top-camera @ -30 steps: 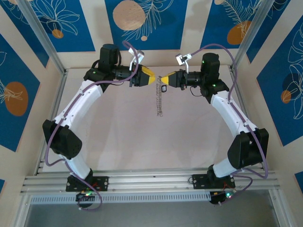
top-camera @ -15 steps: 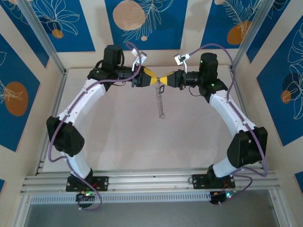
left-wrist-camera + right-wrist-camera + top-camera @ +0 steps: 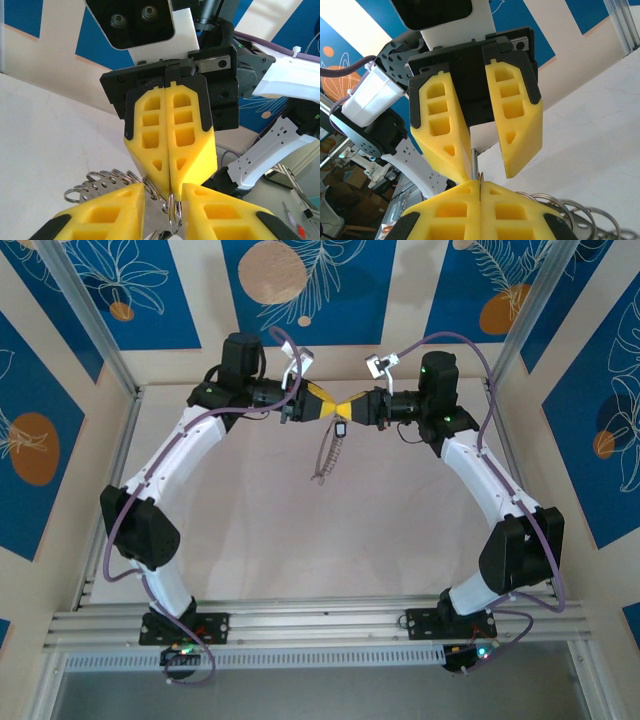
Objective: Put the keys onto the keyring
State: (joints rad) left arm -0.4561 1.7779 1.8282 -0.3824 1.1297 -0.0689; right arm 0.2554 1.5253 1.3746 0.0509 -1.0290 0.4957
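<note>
Two grippers meet tip to tip above the far part of the table [image 3: 250, 540]. The right gripper [image 3: 169, 186] has its yellow fingers pressed flat together, pinching a thin wire of the keyring [image 3: 325, 460] at their very tips. The left gripper [image 3: 486, 171] faces it with its jaws apart, and a turn of ring sits in the gap between them without being squeezed. From that pinch the rest of the keyring hangs free, a string of silvery coils drooping toward the table and slanting to the left. The key [image 3: 340, 428], a small dark tag with a pale centre, dangles just under the meeting fingertips; whether it is already threaded on a coil cannot be told (it is too small in the overhead view).

The likely trouble is the narrow hold. The right gripper has only a sliver of wire, so a sideways nudge from the left fingers could twist it out, and keyring and key would drop together. The left jaws might also close on the wrong coil, or on the right fingertips, which stand touching or nearly so.

No brand, label or writing can be read on key, keyring or grippers.
</note>
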